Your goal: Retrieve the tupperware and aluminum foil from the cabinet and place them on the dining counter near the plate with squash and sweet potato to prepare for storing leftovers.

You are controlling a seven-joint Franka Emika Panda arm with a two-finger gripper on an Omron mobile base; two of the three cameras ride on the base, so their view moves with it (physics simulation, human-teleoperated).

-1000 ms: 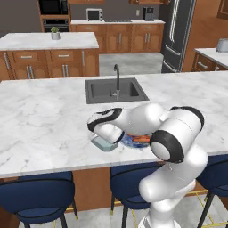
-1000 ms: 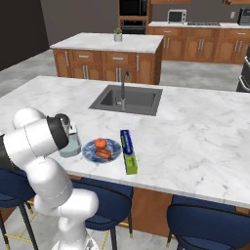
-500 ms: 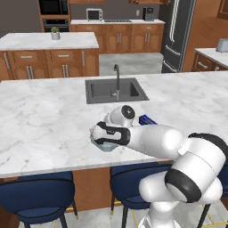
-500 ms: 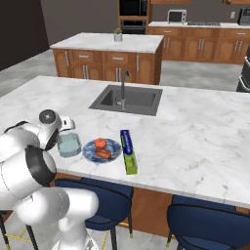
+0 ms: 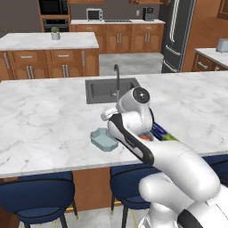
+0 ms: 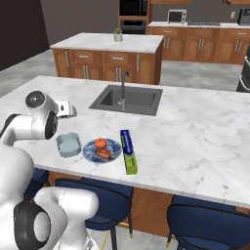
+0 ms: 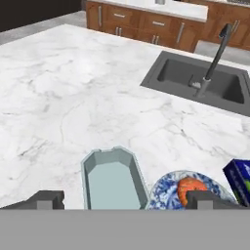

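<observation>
The pale blue-grey tupperware (image 7: 113, 180) (image 5: 103, 139) (image 6: 68, 144) sits upright on the white marble dining counter (image 7: 73, 88) (image 6: 195, 136), just left of the blue plate (image 7: 165, 191) (image 6: 89, 152) with the orange squash and sweet potato. The dark blue aluminum foil box (image 6: 128, 150) (image 7: 240, 178) (image 5: 160, 132) lies on the plate's other side, its lime-green end toward the counter's front edge. My gripper (image 7: 125, 200) hovers above the tupperware, open wide, touching nothing. Wooden cabinets are in view beyond the counter.
A dark sink (image 7: 205, 80) (image 6: 127, 98) with a black faucet (image 5: 117, 76) is set into the counter behind the plate. Blue stools (image 5: 38, 196) (image 6: 93, 202) line the near edge. A smaller island (image 6: 112, 41) with a potted plant stands behind.
My hand has lifted up and back from the tupperware, which stays on the counter left of the plate. The plate and foil box have not moved.
</observation>
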